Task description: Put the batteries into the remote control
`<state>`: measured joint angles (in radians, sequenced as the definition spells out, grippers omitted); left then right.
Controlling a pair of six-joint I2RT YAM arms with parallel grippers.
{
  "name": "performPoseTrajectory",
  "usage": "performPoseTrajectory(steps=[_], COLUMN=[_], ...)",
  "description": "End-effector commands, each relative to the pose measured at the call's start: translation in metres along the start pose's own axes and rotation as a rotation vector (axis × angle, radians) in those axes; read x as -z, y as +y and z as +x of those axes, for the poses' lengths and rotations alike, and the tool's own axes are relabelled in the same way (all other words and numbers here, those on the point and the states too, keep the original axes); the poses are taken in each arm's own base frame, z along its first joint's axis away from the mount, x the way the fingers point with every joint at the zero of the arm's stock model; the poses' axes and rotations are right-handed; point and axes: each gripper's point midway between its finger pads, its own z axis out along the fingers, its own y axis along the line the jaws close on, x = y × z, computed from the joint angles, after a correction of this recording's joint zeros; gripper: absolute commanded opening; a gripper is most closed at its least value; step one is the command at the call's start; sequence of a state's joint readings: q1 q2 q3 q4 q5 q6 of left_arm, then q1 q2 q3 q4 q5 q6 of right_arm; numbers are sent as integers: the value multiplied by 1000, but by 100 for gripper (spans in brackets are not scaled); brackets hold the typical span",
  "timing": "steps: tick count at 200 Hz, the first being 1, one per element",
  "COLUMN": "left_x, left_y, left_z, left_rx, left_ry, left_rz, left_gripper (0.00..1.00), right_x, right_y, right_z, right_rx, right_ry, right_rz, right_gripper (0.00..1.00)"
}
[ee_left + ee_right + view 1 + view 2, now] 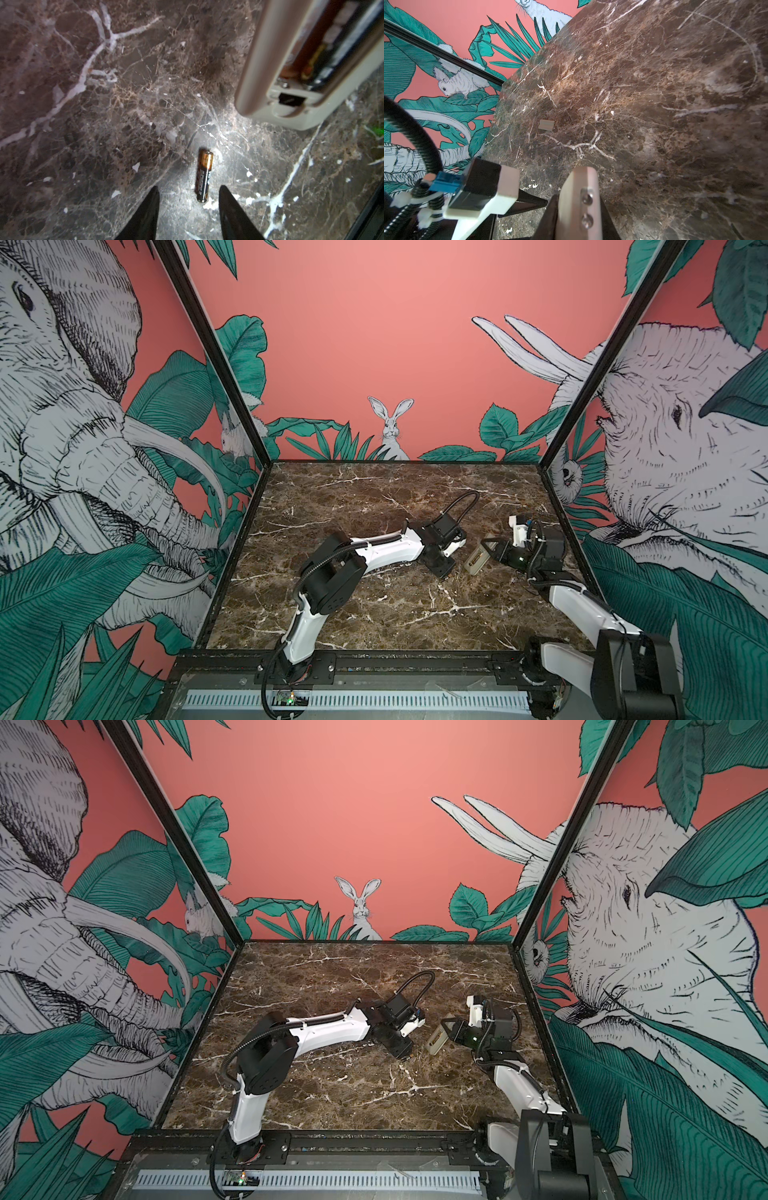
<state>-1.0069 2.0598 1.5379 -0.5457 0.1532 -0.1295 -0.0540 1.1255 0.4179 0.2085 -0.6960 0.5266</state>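
The left hand (189, 187), jaws apart, hangs over a battery (204, 175) lying on the counter (83, 124) near the remote control (259, 62), which the right hand (577, 209) clamps. Light, stiff and slick, the battery probably rolls; pinch across its middle.

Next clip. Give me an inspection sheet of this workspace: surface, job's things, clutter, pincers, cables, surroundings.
Surface: dark marble-look tabletop; no spills seen.
Job's things: remote control back side up, battery recess uncovered. Loose battery lying flat on the tabletop. A seated battery seems to be in the recess already, but it is blurred.
Clutter: small grey cover plate lying alone on the tabletop.
Grippers: left pincer open, low over the loose battery, not gripping it. Right pincer shut on the remote control.
Cables: black corrugated hose loops above the left wrist, touching none of the job's things.
Surroundings: pink jungle-mural walls on three sides.
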Motion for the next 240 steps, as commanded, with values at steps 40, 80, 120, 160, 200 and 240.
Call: performPoseTrajectory(steps=[40,80,120,160,200,240], left_x=[-11,-18,-22,-26,-25,-19], left_y=[-3,-1,1,1,3,12], left_z=[-3,2,7,14,19,28], left_rx=[36,30,27,24,28,57], left_ry=[10,37,60,83,97,102], left_rz=[5,-18,-40,-53,-69,-106], left_gripper=[47,45,41,35,28,20], right_x=[1,1,1,1,2,1], right_y=[2,2,1,1,1,1], right_z=[-13,-14,-14,-13,-14,-14], right_rx=[41,40,36,35,35,33], right_ry=[-55,-60,-62,-60,-62,-61], right_rz=[-6,-7,-3,-5,-5,-5], right_gripper=[0,0,0,0,0,0])
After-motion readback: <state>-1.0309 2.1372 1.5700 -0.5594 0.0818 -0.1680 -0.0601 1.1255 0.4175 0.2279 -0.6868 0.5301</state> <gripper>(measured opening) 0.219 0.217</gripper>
